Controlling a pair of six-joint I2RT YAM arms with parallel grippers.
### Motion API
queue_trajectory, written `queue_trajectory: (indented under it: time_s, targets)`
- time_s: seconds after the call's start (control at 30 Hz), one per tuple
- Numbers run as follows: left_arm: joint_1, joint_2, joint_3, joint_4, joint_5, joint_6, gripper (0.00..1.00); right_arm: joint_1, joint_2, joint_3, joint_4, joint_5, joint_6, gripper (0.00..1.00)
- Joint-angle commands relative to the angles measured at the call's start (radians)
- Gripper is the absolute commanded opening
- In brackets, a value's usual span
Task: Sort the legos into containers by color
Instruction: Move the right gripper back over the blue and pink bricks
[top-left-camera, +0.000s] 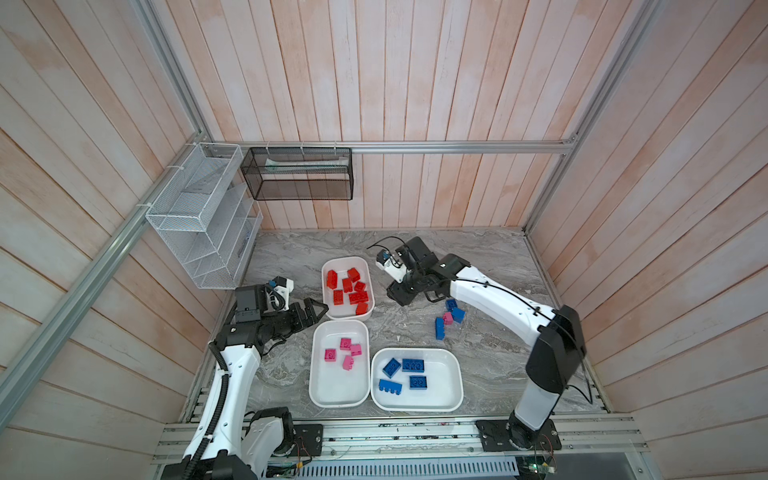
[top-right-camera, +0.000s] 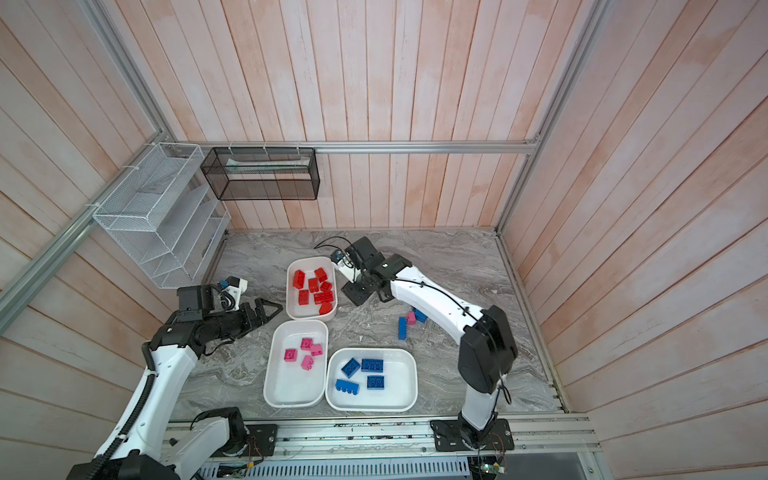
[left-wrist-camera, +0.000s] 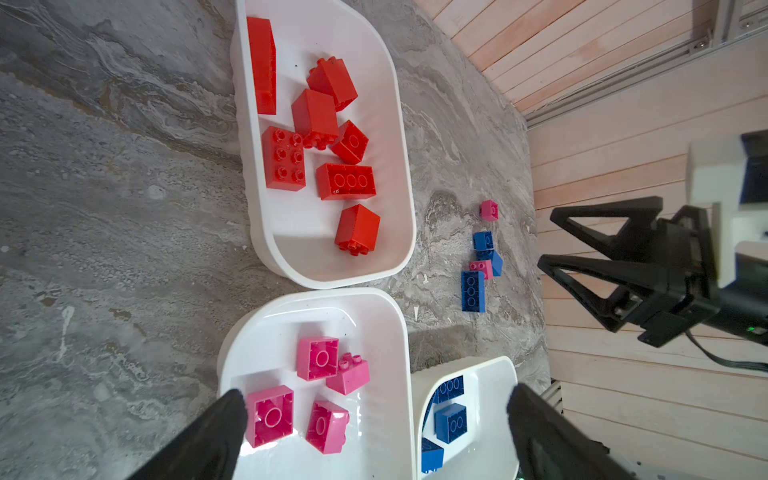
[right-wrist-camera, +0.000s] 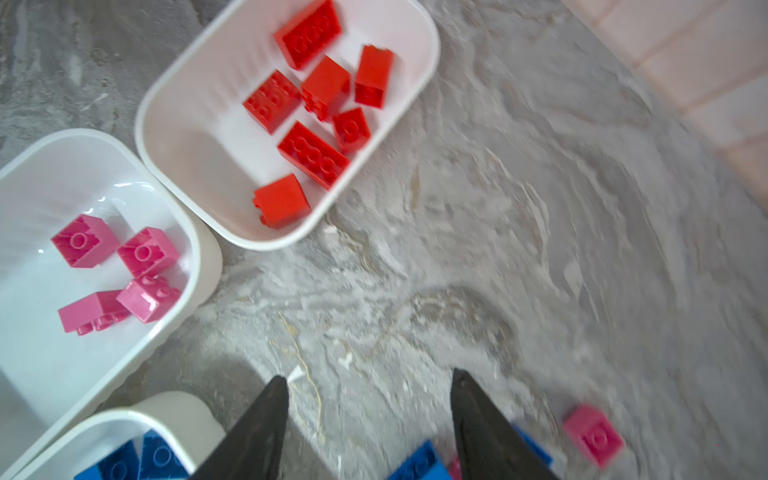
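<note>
In both top views three white tubs sit mid-table: the red-brick tub (top-left-camera: 326, 270) at twelve o'clock holds seven red bricks (top-left-camera: 349, 289), the pink-brick tub (top-left-camera: 318, 374) at seven o'clock holds four pink bricks (top-left-camera: 344, 353), and the blue-brick tub (top-left-camera: 453, 374) at five o'clock holds four blue bricks (top-left-camera: 405, 374). Loose blue and pink bricks (top-left-camera: 448, 318) lie on the marble table (top-left-camera: 490, 257) at three o'clock. The left gripper (top-left-camera: 318, 309) hovers at nine o'clock, jaws spread wide, holding nothing. The right gripper (right-wrist-camera: 368, 415), partway parted and empty, hangs just right of the red-brick tub.
</note>
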Motion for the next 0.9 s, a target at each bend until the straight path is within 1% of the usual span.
queue_trajectory:
  time_s: [0.0, 0.07, 0.1, 0.17, 0.27, 0.37, 0.47, 0.6, 0.73, 0.87]
  targets:
    - [0.005, -0.01, -0.013, 0.045, 0.068, -0.02, 1.0, -0.014, -0.1, -0.168, -0.012, 0.049, 0.243, 0.63]
    - [0.005, -0.011, -0.021, 0.063, 0.09, -0.037, 1.0, -0.02, -0.175, -0.275, -0.007, 0.096, 0.349, 0.64]
    - [0.003, -0.012, -0.027, 0.071, 0.101, -0.046, 1.0, -0.026, -0.201, -0.317, 0.001, 0.1, 0.388, 0.64]
    - [0.002, -0.018, -0.037, 0.093, 0.123, -0.068, 1.0, -0.058, -0.25, -0.404, 0.026, 0.096, 0.471, 0.64]
    - [0.001, -0.019, -0.048, 0.111, 0.142, -0.085, 1.0, -0.094, -0.286, -0.492, 0.095, 0.078, 0.541, 0.64]
    - [-0.001, -0.018, -0.05, 0.113, 0.143, -0.089, 1.0, -0.138, -0.275, -0.545, 0.164, 0.049, 0.573, 0.62]
    - [-0.003, -0.019, -0.048, 0.111, 0.145, -0.088, 1.0, -0.17, -0.228, -0.555, 0.192, -0.008, 0.568, 0.6]
    - [-0.004, -0.021, -0.048, 0.113, 0.148, -0.094, 1.0, -0.173, -0.16, -0.562, 0.237, -0.018, 0.581, 0.55]
    - [-0.013, -0.025, -0.05, 0.119, 0.148, -0.107, 1.0, -0.173, -0.096, -0.569, 0.28, -0.023, 0.592, 0.49]
    - [-0.025, -0.029, -0.055, 0.129, 0.158, -0.12, 1.0, -0.169, -0.041, -0.559, 0.259, 0.011, 0.582, 0.37]
